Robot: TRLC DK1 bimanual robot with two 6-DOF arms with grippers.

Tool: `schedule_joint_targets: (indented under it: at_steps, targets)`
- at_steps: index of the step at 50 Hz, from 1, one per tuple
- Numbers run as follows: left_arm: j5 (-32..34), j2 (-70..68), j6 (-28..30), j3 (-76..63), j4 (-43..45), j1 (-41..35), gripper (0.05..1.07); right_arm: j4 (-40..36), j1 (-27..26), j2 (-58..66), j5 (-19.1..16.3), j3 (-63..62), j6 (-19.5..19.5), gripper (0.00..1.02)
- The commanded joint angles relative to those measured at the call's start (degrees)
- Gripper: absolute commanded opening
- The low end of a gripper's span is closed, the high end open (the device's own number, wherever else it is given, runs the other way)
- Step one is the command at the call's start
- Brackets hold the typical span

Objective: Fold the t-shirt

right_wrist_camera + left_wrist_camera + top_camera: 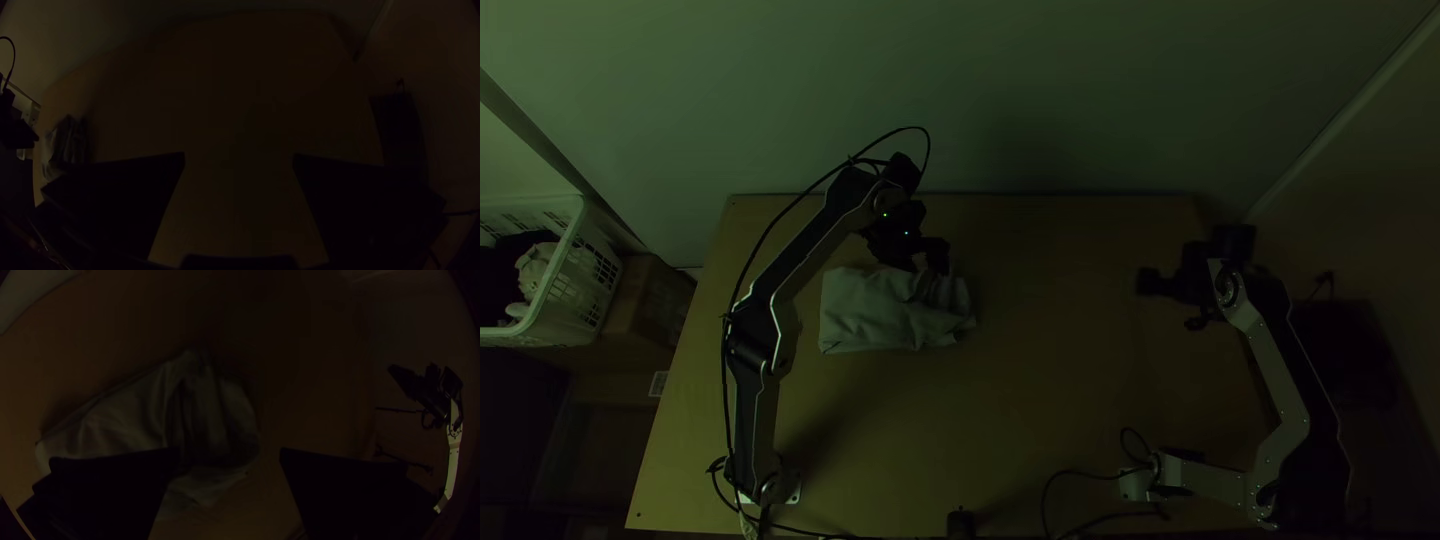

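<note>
Cables (pixel 1080 472) curl over the near edge of the wooden table (pixel 1040 400). Farther in, left of the middle, the grey t-shirt (pixel 875 312) lies in a compact, creased bundle, ridged toward its right end. Near the table's right edge is the right gripper (pixel 1166 303), fingers spread apart. The left gripper (pixel 924 268), also parted, hovers at the shirt's far side.
</note>
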Motion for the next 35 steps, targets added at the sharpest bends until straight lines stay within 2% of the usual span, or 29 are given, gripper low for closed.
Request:
schedule_joint_targets:
  at_steps: [1,21,35]
  targets:
    - [0.4,-6.27,2.12,-1.15,-0.27,2.08,1.03,1.27,0.2,-1.3,0.1,3.47,-1.02,0.99]
    - [-2.67,-24.91,5.19,-13.36,11.51,16.67,1.03,7.6,-0.33,-2.7,0.28,13.75,-2.16,0.99]
    - [-2.76,-40.02,10.29,-27.6,21.35,28.8,1.03,13.31,-1.74,-7.89,1.16,16.47,-5.5,0.99]
